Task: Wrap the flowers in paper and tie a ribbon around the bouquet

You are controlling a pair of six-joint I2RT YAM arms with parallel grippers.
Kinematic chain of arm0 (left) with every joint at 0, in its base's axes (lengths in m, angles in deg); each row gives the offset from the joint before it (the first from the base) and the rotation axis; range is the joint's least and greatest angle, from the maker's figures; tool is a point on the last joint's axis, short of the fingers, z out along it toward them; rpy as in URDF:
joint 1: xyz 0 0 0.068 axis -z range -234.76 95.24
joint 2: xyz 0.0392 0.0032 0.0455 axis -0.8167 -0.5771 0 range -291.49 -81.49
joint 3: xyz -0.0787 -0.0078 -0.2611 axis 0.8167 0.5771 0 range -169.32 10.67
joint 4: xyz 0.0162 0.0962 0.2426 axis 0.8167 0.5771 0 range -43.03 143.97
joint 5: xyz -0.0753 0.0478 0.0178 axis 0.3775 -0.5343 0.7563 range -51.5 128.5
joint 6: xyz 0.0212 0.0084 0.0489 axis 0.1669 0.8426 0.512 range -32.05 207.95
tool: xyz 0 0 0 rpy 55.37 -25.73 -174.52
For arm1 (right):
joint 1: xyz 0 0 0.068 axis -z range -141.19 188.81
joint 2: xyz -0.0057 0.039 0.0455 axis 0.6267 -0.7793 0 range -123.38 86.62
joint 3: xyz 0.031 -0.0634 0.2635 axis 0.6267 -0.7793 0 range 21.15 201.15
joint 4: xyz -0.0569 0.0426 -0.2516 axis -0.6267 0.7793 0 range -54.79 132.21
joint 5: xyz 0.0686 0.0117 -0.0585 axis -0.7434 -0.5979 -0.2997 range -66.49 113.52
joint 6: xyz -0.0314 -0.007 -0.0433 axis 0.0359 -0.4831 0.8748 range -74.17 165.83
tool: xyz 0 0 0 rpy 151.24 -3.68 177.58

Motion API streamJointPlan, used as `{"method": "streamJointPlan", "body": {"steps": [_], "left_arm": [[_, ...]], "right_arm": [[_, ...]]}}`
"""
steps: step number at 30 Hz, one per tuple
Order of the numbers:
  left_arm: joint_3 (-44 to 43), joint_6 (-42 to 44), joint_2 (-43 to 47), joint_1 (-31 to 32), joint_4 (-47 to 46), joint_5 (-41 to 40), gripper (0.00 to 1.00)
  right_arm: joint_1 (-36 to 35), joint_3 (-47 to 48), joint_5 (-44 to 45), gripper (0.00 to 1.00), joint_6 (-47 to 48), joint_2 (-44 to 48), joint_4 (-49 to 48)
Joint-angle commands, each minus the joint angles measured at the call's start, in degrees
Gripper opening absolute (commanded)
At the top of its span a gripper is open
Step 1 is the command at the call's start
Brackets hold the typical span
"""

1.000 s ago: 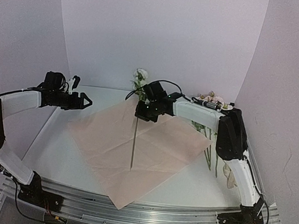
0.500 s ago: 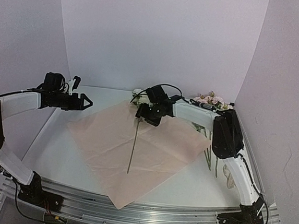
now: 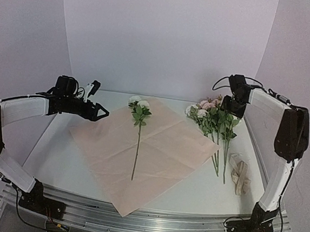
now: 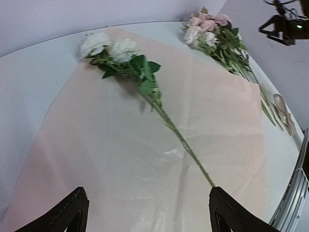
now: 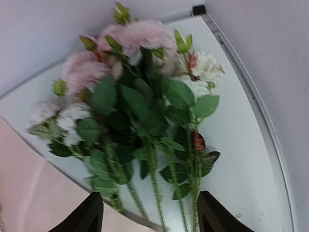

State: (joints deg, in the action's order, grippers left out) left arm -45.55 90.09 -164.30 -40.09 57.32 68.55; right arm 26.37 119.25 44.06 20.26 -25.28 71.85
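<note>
The pink paper (image 3: 157, 149) lies flat as a diamond in the middle of the table. One white-bloomed flower (image 3: 139, 112) rests on it, stem toward me; in the left wrist view this flower (image 4: 123, 50) crosses the paper (image 4: 106, 159) diagonally. The other flowers (image 3: 215, 120) lie in a bunch at the paper's right corner. My right gripper (image 3: 228, 108) hangs open just above their blooms; its wrist view shows the flowers (image 5: 140, 96) between empty fingers (image 5: 89, 215). Open and empty, my left gripper (image 3: 104, 113) hovers over the paper's left edge. The ribbon (image 3: 240, 175) lies bunched at the right.
White walls close in the back and both sides. A metal rail (image 3: 151, 219) runs along the near edge, and the paper's near corner overhangs it. The ribbon (image 4: 282, 108) lies close to the right wall.
My right gripper opened and left the single flower lying on the paper, then swung right and up to above the bunch. The left gripper moved a little to the right.
</note>
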Motion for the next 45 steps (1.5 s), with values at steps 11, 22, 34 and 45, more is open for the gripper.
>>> {"method": "streamJointPlan", "body": {"steps": [11,22,34,45], "left_arm": [[-4.22,2.94,-1.17,2.67,-2.20,7.33,0.86],[-5.12,1.82,-1.22,2.71,-1.72,7.92,0.86],[-3.57,0.38,-0.59,2.67,-5.04,7.35,0.86],[-1.90,-1.61,-0.51,2.66,-7.11,6.08,0.87]], "right_arm": [[2.72,7.28,0.40,0.34,8.31,-18.34,5.36],[4.25,9.13,-1.88,0.00,10.28,-21.33,5.28],[1.13,13.46,5.04,0.00,13.36,0.69,3.82],[-23.00,6.17,-12.62,0.00,-14.89,1.66,-6.45]]}}
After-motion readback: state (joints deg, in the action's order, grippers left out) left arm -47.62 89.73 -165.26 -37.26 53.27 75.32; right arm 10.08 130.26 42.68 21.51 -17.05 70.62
